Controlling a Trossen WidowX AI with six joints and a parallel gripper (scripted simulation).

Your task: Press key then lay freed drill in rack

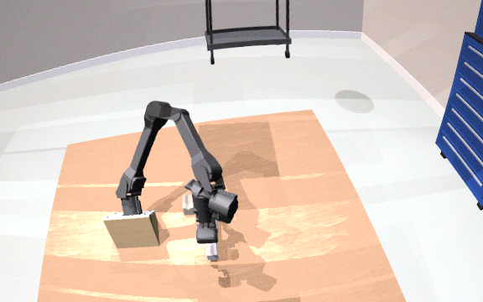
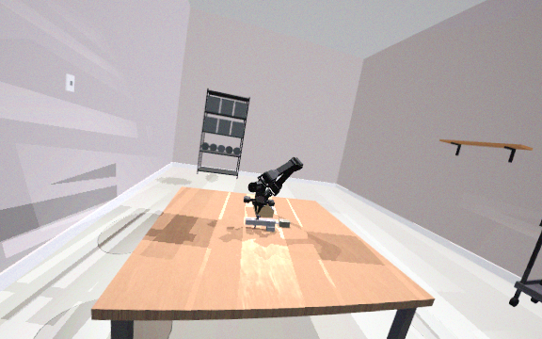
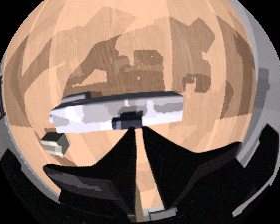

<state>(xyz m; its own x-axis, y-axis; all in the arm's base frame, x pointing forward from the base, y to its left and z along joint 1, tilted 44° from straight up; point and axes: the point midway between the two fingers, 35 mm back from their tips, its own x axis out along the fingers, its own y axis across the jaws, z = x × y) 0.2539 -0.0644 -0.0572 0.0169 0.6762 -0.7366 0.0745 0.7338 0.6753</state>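
A long light-grey fixture (image 3: 91, 111) (image 2: 260, 222) lies across the table right under my gripper. One end of it (image 1: 211, 251) shows below the fingers in the top view. A small dark key (image 3: 127, 120) sits at its middle, at my fingertips. I cannot pick out the drill itself. My gripper (image 1: 206, 240) (image 2: 258, 217) (image 3: 138, 131) points straight down, with its fingers almost together and nothing between them. The tips are at the key. A small grey block (image 3: 52, 141) (image 2: 283, 223), apparently the rack, lies beside the fixture.
The arm's tan base box (image 1: 134, 228) stands left of the gripper on the wooden table (image 1: 309, 210) (image 2: 262, 282). Another small grey piece (image 1: 188, 204) shows behind the wrist. A black cart (image 1: 247, 38), a blue drawer cabinet (image 1: 476, 126) and a shelf unit (image 2: 222, 134) stand off the table.
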